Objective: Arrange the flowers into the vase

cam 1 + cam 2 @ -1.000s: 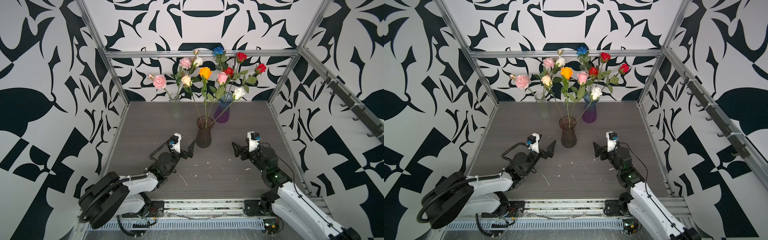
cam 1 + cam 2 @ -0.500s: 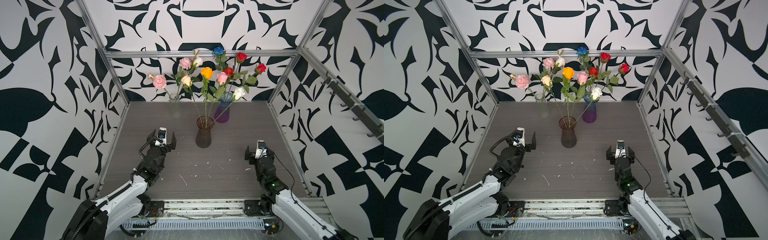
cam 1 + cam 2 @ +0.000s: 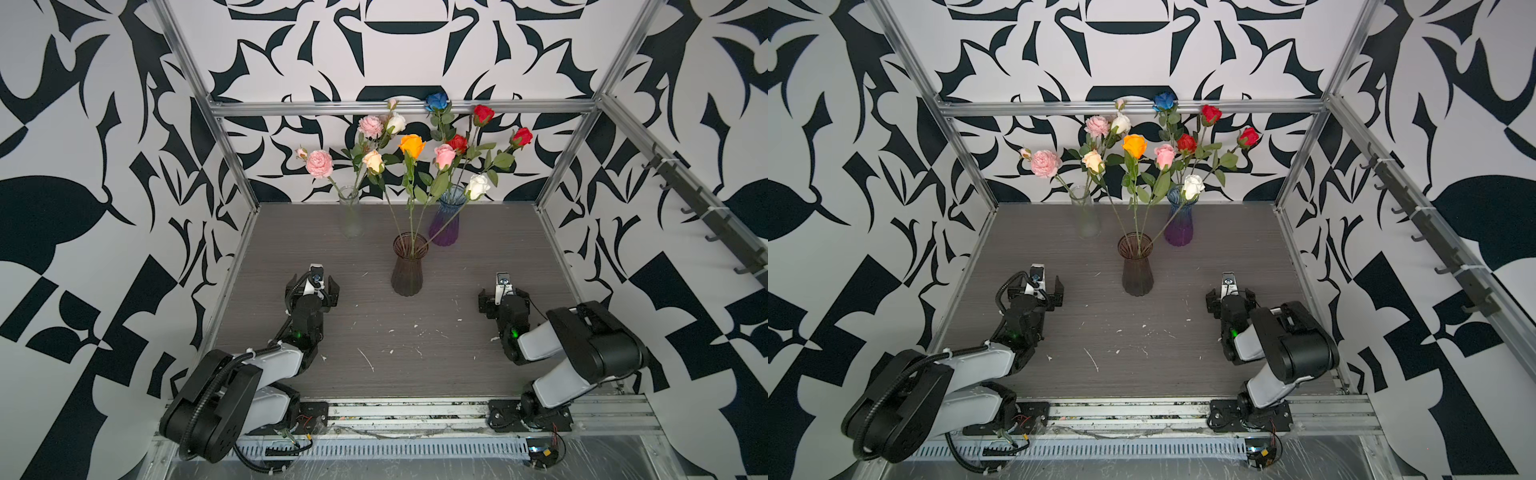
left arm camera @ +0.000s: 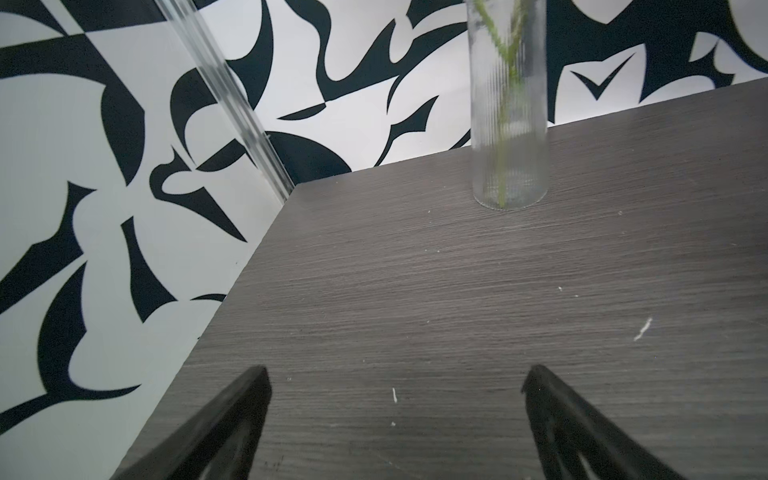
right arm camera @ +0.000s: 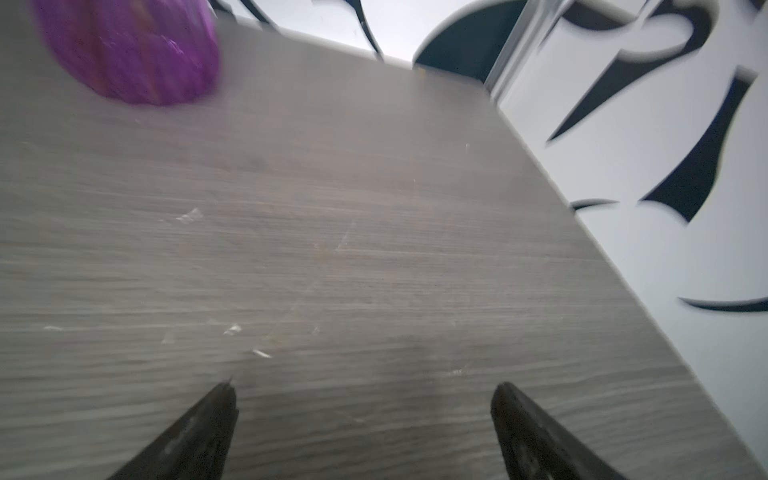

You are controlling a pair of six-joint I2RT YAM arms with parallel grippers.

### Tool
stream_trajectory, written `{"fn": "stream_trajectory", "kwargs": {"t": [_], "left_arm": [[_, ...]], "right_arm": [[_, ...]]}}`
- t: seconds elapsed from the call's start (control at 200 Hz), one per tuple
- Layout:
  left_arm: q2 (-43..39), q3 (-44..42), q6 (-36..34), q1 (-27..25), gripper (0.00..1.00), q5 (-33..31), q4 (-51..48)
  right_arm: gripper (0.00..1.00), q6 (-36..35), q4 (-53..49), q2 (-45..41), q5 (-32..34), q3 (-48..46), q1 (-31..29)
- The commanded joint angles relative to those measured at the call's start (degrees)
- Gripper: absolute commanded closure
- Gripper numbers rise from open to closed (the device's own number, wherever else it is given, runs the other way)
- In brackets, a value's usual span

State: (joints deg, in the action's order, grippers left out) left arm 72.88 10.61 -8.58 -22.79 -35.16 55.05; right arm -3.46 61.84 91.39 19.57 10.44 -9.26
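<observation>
On the table (image 3: 457, 353), flowers (image 3: 412, 145) stand in the clear vase (image 3: 351, 216), brown vase (image 3: 408, 270) and purple vase (image 3: 445, 224). Nearer the front, the left end effector (image 3: 312, 286) and right end effector (image 3: 503, 293) gape wide, empty.

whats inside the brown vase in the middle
Green flower stems stand in the brown vase, the orange rose among them. Its dark ribbed wall hides their lower ends.

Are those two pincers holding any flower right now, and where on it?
No. The left pincer and right pincer are both open and empty.
</observation>
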Motion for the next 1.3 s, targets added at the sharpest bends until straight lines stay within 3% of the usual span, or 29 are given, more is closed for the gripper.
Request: {"fn": "stream_trajectory", "kwargs": {"t": [0.0,0.1,0.17,0.23,0.365,0.46,0.54,0.615,0.72,0.805,0.895,1.0,1.295], "left_arm": [[4.1,0.3,2.1,1.2,0.0,-3.9,7.2],[10.1,2.1,0.1,1.3,0.01,-8.6,13.7],[15.8,2.2,0.8,3.2,0.01,-4.9,18.4],[21.5,3.3,-3.1,4.0,0.01,-4.3,26.4],[18.1,3.9,-0.6,4.3,0.01,-1.7,18.3],[17.6,2.3,1.5,8.0,0.01,6.4,19.4],[17.3,1.7,5.7,13.1,0.01,17.8,15.9],[19.9,3.6,6.9,15.5,0.01,17.3,17.0],[15.8,11.2,9.6,15.9,0.01,18.2,-5.1],[18.6,8.8,7.6,16.2,0.01,17.9,4.9],[16.4,10.1,9.1,16.1,0.01,18.5,-1.8],[17.9,9.3,8.0,16.1,0.01,18.1,2.8],[17.5,10.1,8.4,16.3,0.01,19.0,0.2]], "right_arm": [[0.01,2.8,2.8,-1.7,-4.3,4.0,2.1],[0.01,3.3,1.1,-2.5,-3.1,4.1,2.1],[0.01,4.1,2.2,-2.2,-1.8,3.9,2.1],[0.01,4.6,3.8,-1.7,0.2,3.4,2.1],[0.0,5.5,-1.5,-2.1,3.5,5.9,2.1],[0.0,5.7,-3.4,-2.0,3.8,7.0,2.1],[0.0,5.7,-3.6,-2.1,3.8,7.1,2.1],[0.0,5.9,-4.1,-1.9,3.9,7.5,2.1],[0.0,5.7,-7.2,-2.4,3.5,8.6,2.0],[0.0,5.4,-5.7,-1.7,3.6,8.4,2.0],[0.0,5.4,-6.7,-2.0,3.6,8.8,2.0],[0.0,5.4,-6.6,-1.9,3.6,8.7,2.0],[0.0,5.5,-7.4,-1.4,2.3,9.6,2.0]]}}
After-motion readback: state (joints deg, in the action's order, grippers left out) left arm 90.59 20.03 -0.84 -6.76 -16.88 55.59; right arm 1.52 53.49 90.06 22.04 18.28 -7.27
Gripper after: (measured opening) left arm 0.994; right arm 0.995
